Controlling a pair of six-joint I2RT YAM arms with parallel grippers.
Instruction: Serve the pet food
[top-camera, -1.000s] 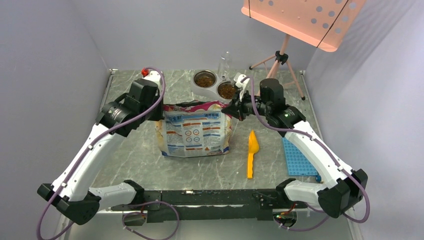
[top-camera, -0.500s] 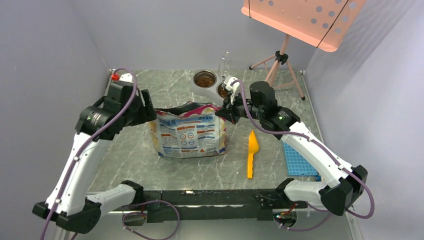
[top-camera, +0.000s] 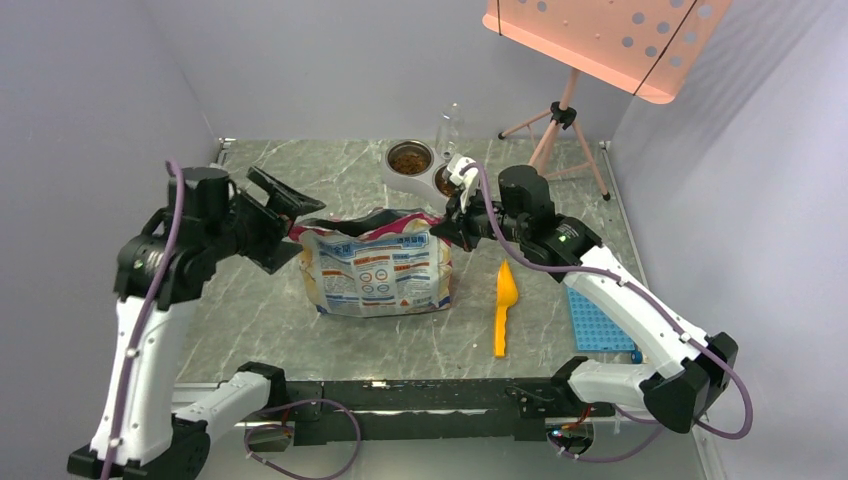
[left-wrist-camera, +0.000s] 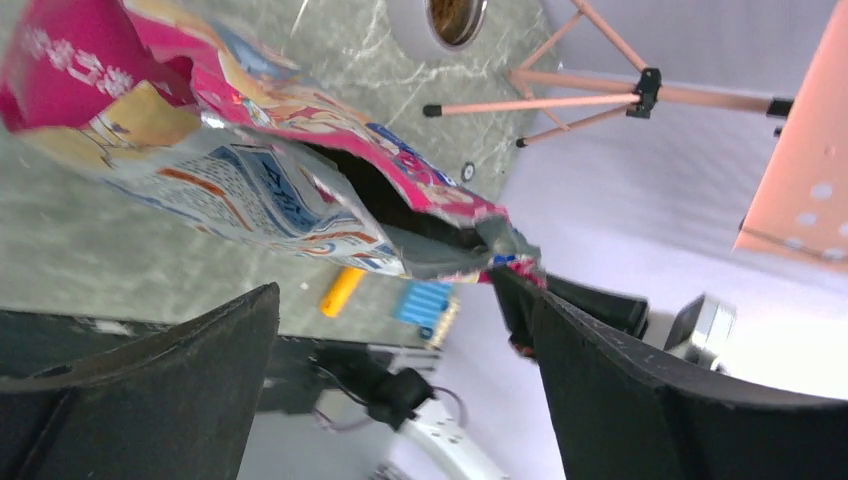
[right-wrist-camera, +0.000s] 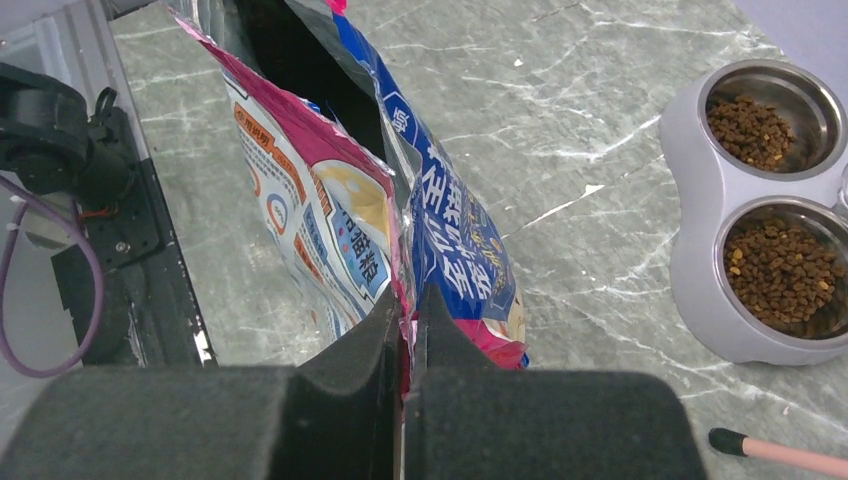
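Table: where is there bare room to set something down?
Bare marble lies left of the pet food bag and in front of it, up to the black base rail. Crowded: the right side, with double bowl, tripod, yellow scoop, blue mat.

left end effector (top-camera: 300, 226): spread beside bag (top-camera: 378, 272) | right end effector (top-camera: 446, 226): pinching bag corner

grey marbled table (top-camera: 250, 300): a printed bag (top-camera: 380, 272) stands mid-table, a yellow scoop (top-camera: 505, 300) lies just right of it, a blue rack (top-camera: 595, 318) sits by the right edge, and a twin-bowl feeder (top-camera: 430, 176) and pink tripod (top-camera: 560, 122) are at the back.
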